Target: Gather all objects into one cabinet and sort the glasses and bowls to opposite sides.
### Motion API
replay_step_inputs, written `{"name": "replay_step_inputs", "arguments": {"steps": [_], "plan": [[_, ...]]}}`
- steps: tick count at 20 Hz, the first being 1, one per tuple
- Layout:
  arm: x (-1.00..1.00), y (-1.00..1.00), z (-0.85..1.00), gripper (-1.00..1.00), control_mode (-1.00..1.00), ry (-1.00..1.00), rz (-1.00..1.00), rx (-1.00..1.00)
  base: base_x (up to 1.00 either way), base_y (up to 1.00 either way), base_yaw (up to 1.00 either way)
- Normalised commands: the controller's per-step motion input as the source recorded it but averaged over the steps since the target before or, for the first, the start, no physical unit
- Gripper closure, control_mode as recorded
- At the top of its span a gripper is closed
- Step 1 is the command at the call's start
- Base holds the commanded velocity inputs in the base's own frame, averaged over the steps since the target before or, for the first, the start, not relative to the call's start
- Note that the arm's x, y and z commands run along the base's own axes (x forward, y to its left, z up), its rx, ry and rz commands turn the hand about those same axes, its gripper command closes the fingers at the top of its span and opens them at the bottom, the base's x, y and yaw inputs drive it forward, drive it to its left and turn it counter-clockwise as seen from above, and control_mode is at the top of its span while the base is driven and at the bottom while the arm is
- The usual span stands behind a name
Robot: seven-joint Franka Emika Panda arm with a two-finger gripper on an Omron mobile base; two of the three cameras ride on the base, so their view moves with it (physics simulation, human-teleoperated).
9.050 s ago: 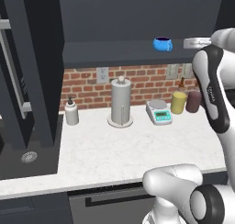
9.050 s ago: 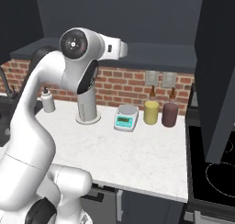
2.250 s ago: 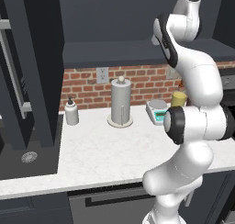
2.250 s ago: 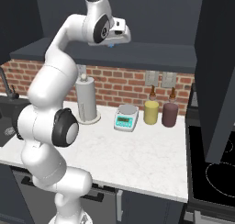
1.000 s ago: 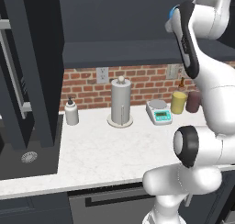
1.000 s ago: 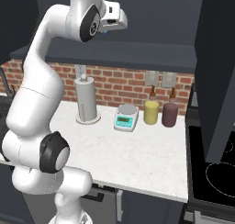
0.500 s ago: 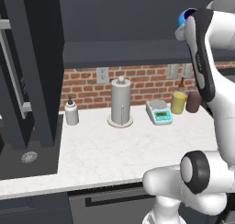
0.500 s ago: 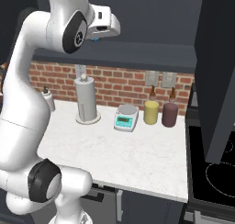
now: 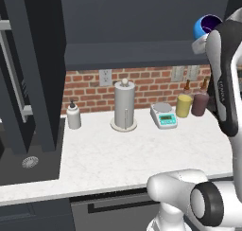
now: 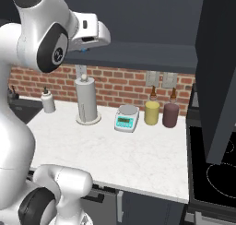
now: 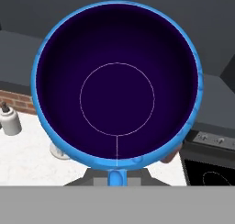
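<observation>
Claw: clamped on the blue cup by its handle, raised high at 1 o'clock above the surface. Cup not yet in a cabinet; gathering and sorting remain.

You see a white marble counter against the brick wall. On it stand a soap dispenser, paper-towel holder, kitchen scale, and yellow and maroon bottles.
</observation>
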Motion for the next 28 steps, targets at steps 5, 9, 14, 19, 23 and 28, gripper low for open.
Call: {"name": "replay_step_inputs", "arguments": {"steps": [5,9,14,19,23,28], "plan": [[-0.2,0.0,0.0,1.0,-1.0,0.0,0.0,0.0,0.0,0.0,0.0],[-0.01,0.0,0.0,1.0,-1.0,0.0,0.0,0.0,0.0,0.0,0.0],[0.0,0.0,0.0,1.0,1.0,0.0,0.0,0.0,-0.72,0.0,0.0],[0.0,0.0,0.0,1.0,1.0,0.0,0.0,0.0,-1.0,0.0,0.0],[0.0,0.0,0.0,1.0,1.0,0.0,0.0,0.0,-1.0,0.0,0.0],[0.0,0.0,0.0,1.0,1.0,0.0,0.0,0.0,-0.96,0.0,0.0]]}}
